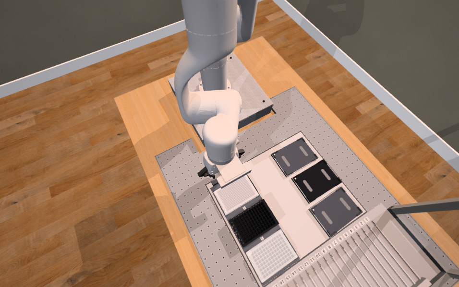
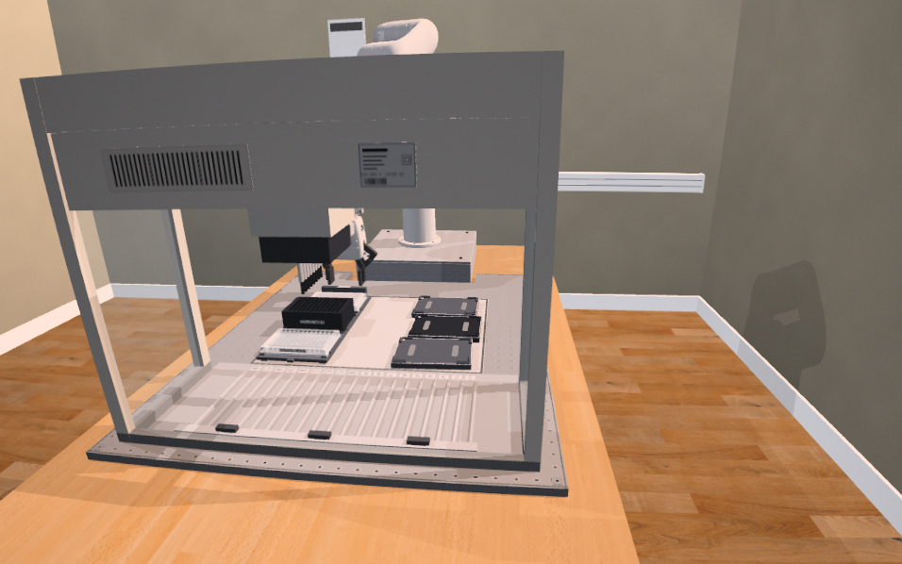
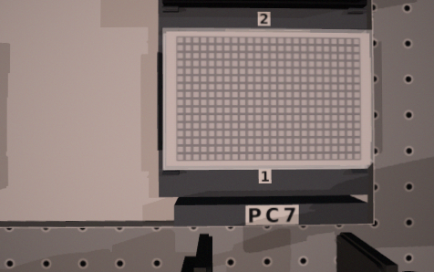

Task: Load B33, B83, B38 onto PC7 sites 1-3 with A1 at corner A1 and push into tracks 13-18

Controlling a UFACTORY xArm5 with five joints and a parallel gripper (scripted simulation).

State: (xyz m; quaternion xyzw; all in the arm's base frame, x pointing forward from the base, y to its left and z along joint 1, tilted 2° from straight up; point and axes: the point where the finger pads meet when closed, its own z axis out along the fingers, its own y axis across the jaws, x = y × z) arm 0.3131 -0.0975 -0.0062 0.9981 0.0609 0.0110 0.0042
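Observation:
Carrier PC7 (image 1: 253,202) (image 3: 205,183) lies along the apron (image 1: 277,203) (image 3: 82,114), handle toward the arm's base, far end by the track numbers from 13 up. White B33 (image 1: 235,194) (image 3: 268,98) is on site 1, black B83 (image 1: 253,222) (image 2: 317,312) on site 2, and white B38 (image 1: 272,256) (image 2: 299,342) on site 3. All three look flat. My gripper (image 2: 344,280) (image 3: 274,251) is open and empty, on the base side of the handle (image 3: 205,214), fingers pointing down; its height there is hard to tell. The rails (image 2: 332,406) are unoccupied.
Nests S1 (image 1: 294,156), S2 (image 1: 316,181) and S3 (image 1: 337,211) are empty beside the apron. The instrument's dark frame (image 2: 299,169) spans the rails, with a black-bottomed head (image 2: 299,249) hanging from it. Three dark blocks stand behind the tracks, none visibly lit.

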